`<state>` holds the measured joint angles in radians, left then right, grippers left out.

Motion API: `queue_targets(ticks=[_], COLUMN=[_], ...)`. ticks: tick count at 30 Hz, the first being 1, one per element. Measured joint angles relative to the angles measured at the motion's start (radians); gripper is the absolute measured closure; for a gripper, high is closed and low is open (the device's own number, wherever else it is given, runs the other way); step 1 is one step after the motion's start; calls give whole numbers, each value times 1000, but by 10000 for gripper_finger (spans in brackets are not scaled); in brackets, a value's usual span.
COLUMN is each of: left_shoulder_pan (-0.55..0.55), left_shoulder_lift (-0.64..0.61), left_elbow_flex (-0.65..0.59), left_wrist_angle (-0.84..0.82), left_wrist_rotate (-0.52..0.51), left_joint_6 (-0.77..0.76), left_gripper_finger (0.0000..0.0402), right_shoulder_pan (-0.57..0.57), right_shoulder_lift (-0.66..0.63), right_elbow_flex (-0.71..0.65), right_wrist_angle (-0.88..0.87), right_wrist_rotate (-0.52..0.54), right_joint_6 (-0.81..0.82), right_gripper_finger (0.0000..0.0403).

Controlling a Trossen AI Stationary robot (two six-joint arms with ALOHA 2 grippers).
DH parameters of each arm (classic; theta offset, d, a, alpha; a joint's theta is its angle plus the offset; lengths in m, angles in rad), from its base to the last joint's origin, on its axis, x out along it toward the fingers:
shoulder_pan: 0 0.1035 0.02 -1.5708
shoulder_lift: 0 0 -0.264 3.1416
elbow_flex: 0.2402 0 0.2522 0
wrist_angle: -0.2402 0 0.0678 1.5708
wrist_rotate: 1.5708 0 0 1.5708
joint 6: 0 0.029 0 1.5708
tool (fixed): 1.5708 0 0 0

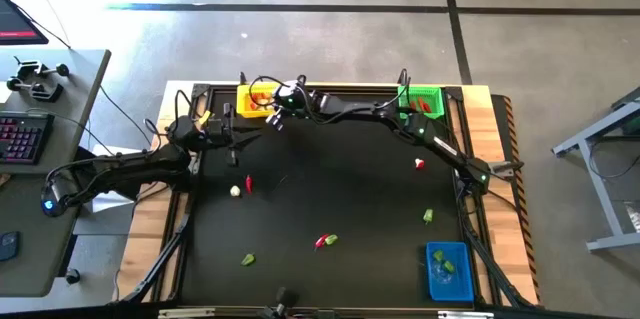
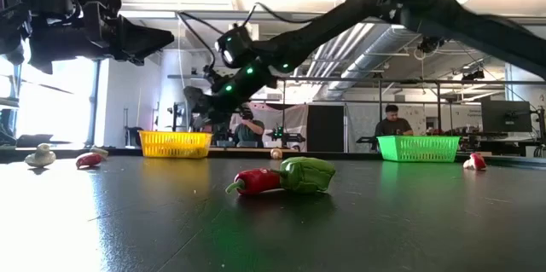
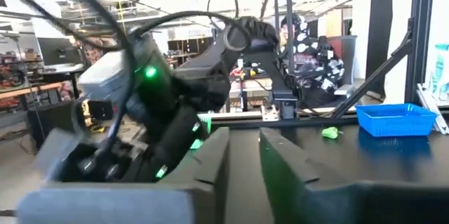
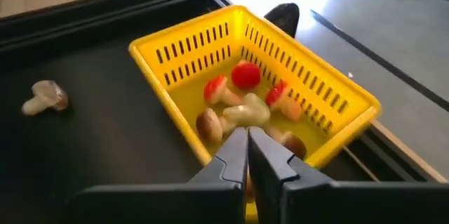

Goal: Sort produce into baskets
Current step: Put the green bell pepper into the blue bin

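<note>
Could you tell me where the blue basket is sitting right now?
In the high view the blue basket sits at the table's near right corner, beside the right arm's base, with a green piece lying inside it.

The table top [image 1: 330, 189] was black with a pale wood border. The yellow basket [image 4: 266, 97], slotted along its sides, held red-capped and brown-capped pieces with cream stems. The green basket [image 1: 422, 101] held something red. The blue basket [image 1: 447, 271] held green pieces. A red chilli [image 2: 254, 182] lay touching a green chunk [image 2: 305, 174]. A cream-white bulb [image 1: 236, 191] lay beside a red piece [image 1: 249, 183]. A red-and-white piece [image 1: 420, 164] and two green pieces [image 1: 428, 216] [image 1: 248, 258] lay loose. Both arms were dark, the right one with green indicator lights.
</note>
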<state>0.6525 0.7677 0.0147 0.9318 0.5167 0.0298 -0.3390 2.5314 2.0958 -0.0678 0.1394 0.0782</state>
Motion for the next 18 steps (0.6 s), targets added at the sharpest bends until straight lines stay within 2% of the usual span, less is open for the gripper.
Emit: queue_targets(ticks=[4, 6, 12, 18], left_shoulder_pan=[2, 2, 2, 0], left_shoulder_lift=[-9, -11, -14, -14], left_elbow_flex=[0, 0, 0, 0], left_wrist_angle=[0, 1, 1, 1], left_wrist_rotate=[6, 6, 6, 6], left_joint_6=[7, 7, -17, -19], left_gripper_finger=[387, 398, 401, 401], right_shoulder_pan=[10, 15, 61, 183], right_shoulder_lift=[-140, -227, -490, -687], right_elbow_flex=[-236, -389, -831, -1117], right_wrist_angle=[161, 260, 489, 533], right_wrist_rotate=[-1, -5, -1, 18], right_joint_6=[15, 30, 77, 120], right_gripper_finger=[402, 402, 403, 403])
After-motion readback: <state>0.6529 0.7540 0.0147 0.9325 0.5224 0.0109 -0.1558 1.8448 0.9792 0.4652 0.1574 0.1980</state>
